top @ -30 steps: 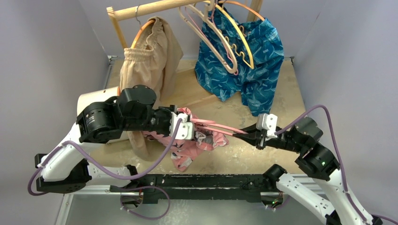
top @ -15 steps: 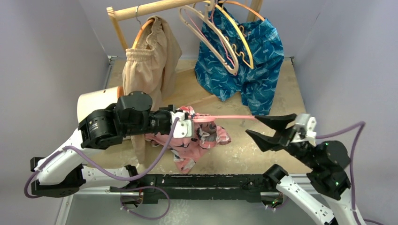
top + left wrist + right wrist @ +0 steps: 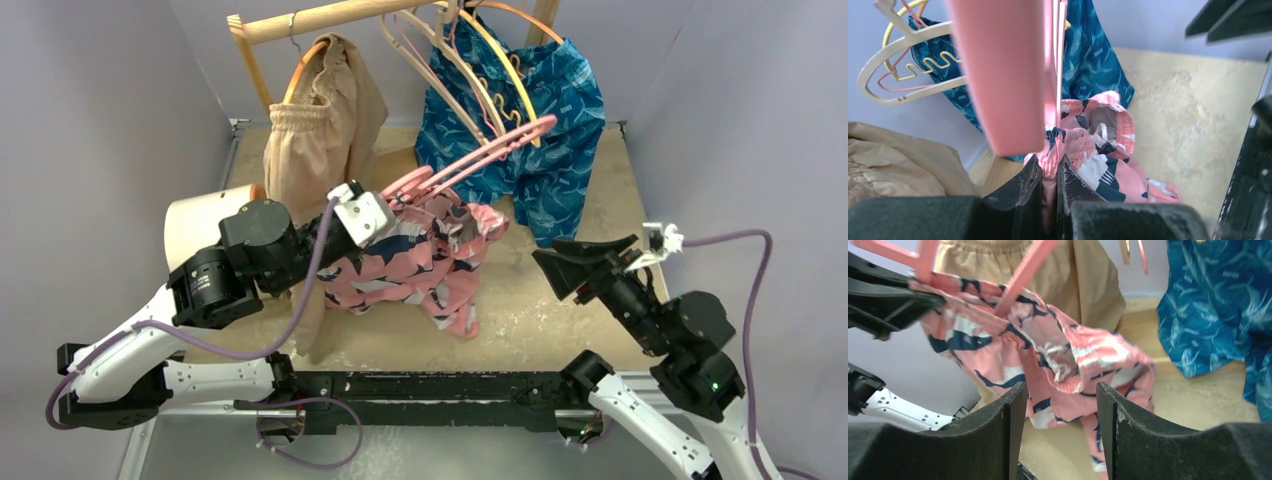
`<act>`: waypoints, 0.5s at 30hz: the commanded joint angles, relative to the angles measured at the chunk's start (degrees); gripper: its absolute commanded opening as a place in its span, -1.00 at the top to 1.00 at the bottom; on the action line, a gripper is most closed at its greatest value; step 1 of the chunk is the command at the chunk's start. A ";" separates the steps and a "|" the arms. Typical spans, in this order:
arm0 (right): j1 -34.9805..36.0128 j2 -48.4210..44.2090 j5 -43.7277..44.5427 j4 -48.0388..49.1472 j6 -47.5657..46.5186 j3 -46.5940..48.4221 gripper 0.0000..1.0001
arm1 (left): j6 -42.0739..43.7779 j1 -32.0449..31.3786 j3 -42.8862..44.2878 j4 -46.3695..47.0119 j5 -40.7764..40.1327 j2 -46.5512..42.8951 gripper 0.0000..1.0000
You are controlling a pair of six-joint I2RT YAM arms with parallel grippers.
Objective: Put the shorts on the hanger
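one pink shorts, one blue shorts, one beige shorts, one pink hanger, one wooden rail

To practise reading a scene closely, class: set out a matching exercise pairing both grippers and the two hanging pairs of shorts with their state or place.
1 left gripper
2 right gripper
3 beige shorts
4 blue patterned shorts

A hanging at the right end of the wooden rail
B shut on pink hanger
C open, empty
D hanging on the rail's left part

Pairs: 1-B, 2-C, 3-D, 4-A
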 commanded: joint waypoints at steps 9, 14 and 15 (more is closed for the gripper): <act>0.41 14.89 2.41 7.59 4.33 -1.93 -0.04 | -17.73 0.03 -3.66 16.80 1.64 -2.18 1.00; 0.43 17.24 1.64 11.83 1.97 -4.78 -0.06 | -19.16 0.04 -5.61 18.49 2.13 -2.64 1.00; 0.42 17.63 1.47 12.35 1.83 -5.19 -0.06 | -19.19 0.06 -5.91 18.79 2.18 -2.74 1.00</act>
